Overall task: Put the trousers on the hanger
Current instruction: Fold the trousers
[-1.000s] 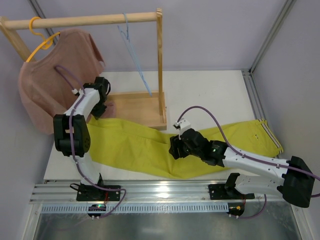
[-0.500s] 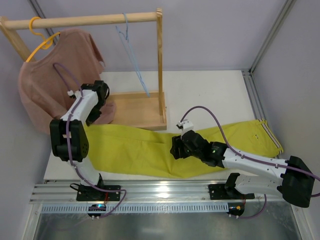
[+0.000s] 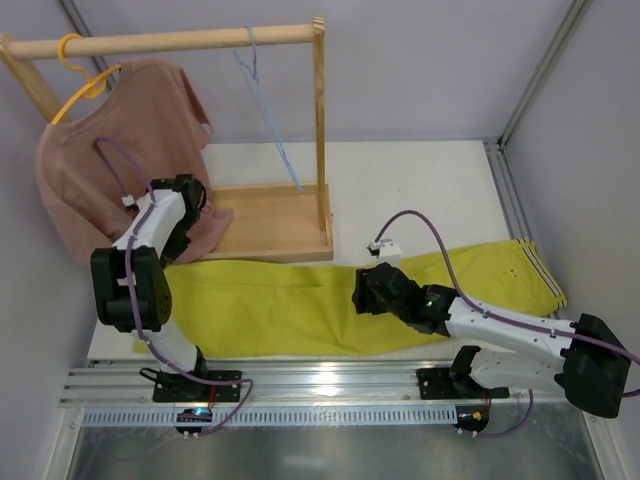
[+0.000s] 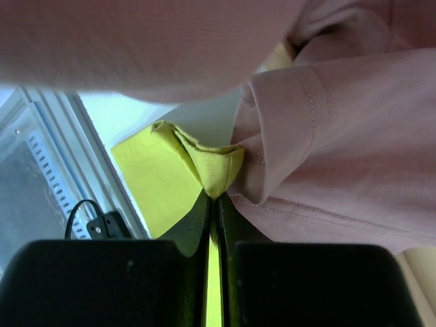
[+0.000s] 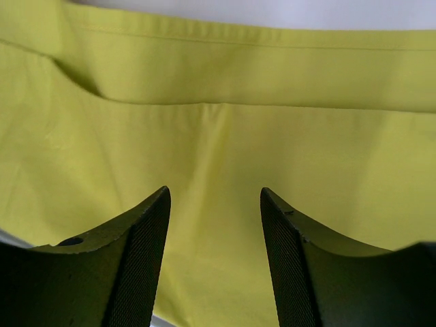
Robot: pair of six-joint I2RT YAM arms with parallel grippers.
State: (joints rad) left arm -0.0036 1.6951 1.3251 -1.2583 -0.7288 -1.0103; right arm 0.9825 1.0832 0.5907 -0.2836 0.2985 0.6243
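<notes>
Clamps left gripper [image 4: 212, 199] on the trousers [image 3: 280, 305] at one hem, likely to pull them straight, right gripper [image 5: 214, 197] spread above

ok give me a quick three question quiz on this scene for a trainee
1. True or false: the left tool is shut on a fold of the trousers.
2. Fill in: the right tool hangs over the trousers with its jaws ___.
3. The light-blue hanger hangs: A from the wooden rail; B in the right tool; C in the left tool.
Key: 1 true; 2 open; 3 A.
</notes>
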